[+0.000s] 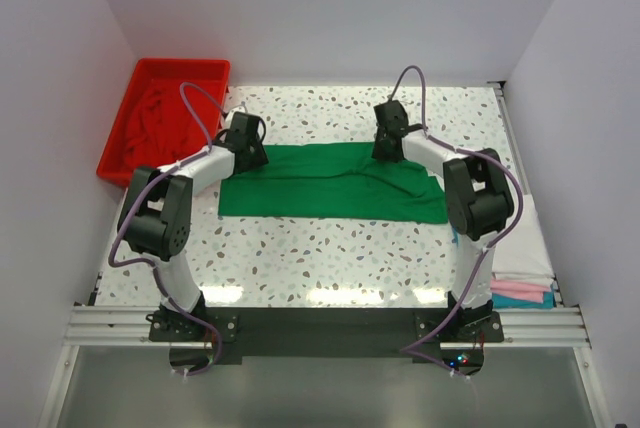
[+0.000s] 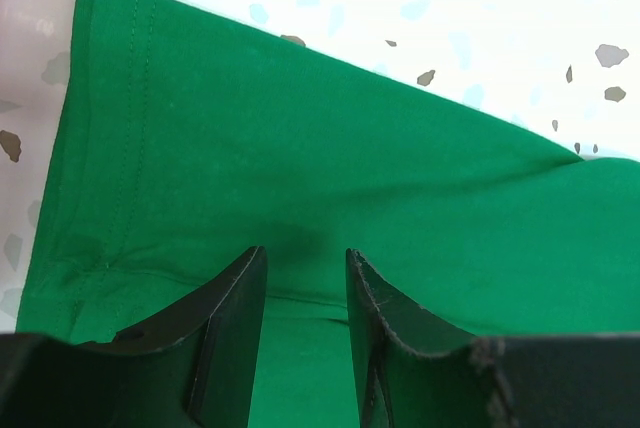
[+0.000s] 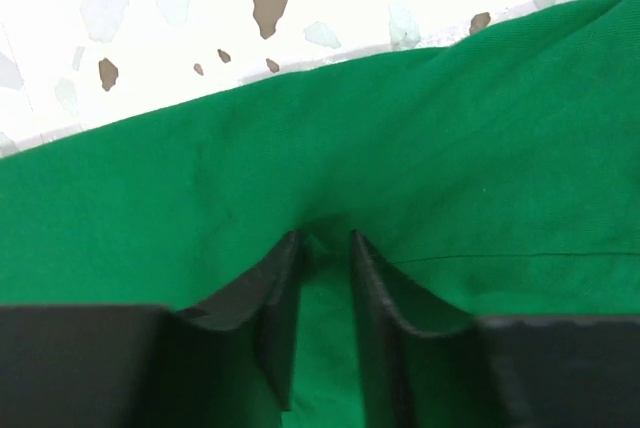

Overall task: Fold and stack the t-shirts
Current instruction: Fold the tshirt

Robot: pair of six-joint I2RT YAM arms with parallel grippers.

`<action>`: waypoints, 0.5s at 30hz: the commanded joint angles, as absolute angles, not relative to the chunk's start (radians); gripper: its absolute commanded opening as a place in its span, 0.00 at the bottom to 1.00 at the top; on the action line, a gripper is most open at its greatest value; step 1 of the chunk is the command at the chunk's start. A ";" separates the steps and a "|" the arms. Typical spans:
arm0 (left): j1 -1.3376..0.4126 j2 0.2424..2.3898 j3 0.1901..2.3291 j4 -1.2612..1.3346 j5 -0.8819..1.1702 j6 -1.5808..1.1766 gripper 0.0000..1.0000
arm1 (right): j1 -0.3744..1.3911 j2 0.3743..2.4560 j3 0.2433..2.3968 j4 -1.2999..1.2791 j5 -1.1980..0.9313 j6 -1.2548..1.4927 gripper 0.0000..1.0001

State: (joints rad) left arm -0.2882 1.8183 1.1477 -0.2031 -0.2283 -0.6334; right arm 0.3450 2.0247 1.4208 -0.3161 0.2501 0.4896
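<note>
Top external view is showing a green t-shirt [image 1: 330,188] lying flat and lengthwise across the middle of the speckled table [image 1: 330,258], folded into a long band. 2 arms are reaching over it from the near edge. At the band's far left corner, the left gripper [image 1: 252,155] is pressing down. The right gripper [image 1: 386,151] is pressing on the far edge, right of the middle. Left wrist view is showing the left fingers [image 2: 235,298] standing apart, tips resting on the cloth beside a stitched hem [image 2: 125,148], with flat green cloth filling the gap. Right wrist view is showing the right fingers [image 3: 275,288] drawing close together, and a small ridge of green cloth is rising between their tips, pinched there. A red tray [image 1: 165,66] is sitting at the far left corner, holding a crumpled dark red shirt [image 1: 155,123]. Pink cloth [image 1: 520,288] and teal cloth [image 1: 528,300] are lying folded at the near right edge, the teal cloth reaching close to the green t-shirt.
</note>
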 commanded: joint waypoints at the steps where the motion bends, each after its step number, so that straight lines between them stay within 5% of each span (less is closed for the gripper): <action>1: -0.290 1.782 1.144 -0.184 -0.227 -0.609 0.42 | 0.350 2.016 1.439 -0.288 0.302 0.503 0.26; 7: -0.290 1.784 1.144 -0.184 -0.229 -0.609 0.42 | 0.353 1.973 1.408 -0.290 0.301 0.520 0.01; 15: -0.290 1.781 1.138 -0.183 -0.226 -0.614 0.42 | 0.364 1.858 1.301 -0.265 0.247 0.584 0.00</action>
State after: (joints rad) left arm -0.2886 1.8183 1.1473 -0.2028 -0.2283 -0.6327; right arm 0.3496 1.9617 1.3312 -0.3115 0.2588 0.5365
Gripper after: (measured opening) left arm 0.422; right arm 0.008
